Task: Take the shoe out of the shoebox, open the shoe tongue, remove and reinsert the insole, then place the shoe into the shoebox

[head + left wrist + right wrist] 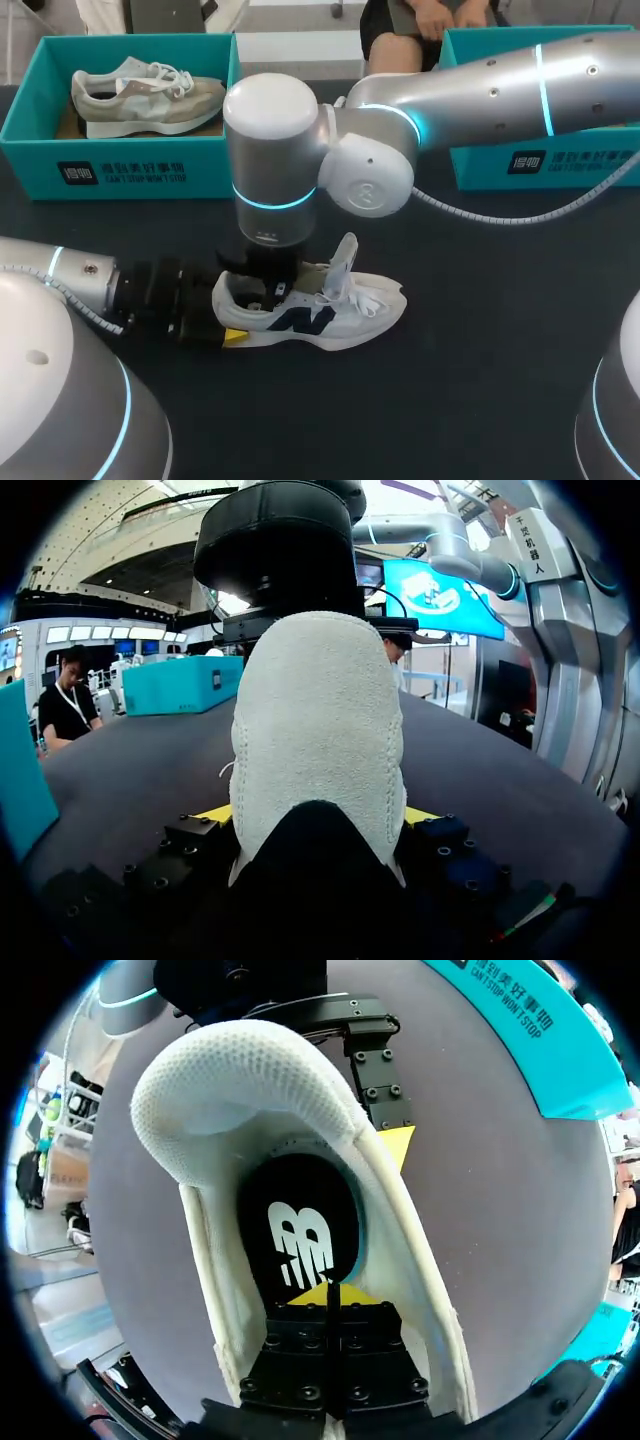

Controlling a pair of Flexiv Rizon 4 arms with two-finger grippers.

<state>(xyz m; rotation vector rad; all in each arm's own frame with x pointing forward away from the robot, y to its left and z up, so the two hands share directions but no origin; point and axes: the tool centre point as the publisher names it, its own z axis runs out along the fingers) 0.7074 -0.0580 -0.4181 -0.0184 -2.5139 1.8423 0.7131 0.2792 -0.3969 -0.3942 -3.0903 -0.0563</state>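
1. Starting at the claw: the right gripper (328, 1295) is sitting down inside the shoe's mouth, fingers pressed together, tips resting on the black insole (300, 1225), with nothing visibly pinched
2. The white shoe (330, 310) is standing at the middle of the table (480, 350), toe pointing to three o'clock, tongue (345, 255) sticking up open
3. The left gripper (318, 814) is clamping the heel from nine o'clock, one yellow tip on each side
4. Judging the insole removal to be in hand: the tips should be parting a little, catching the insole's heel edge, then lifting slowly while the left is bracing
5. A teal shoebox (560, 165) is waiting at one o'clock
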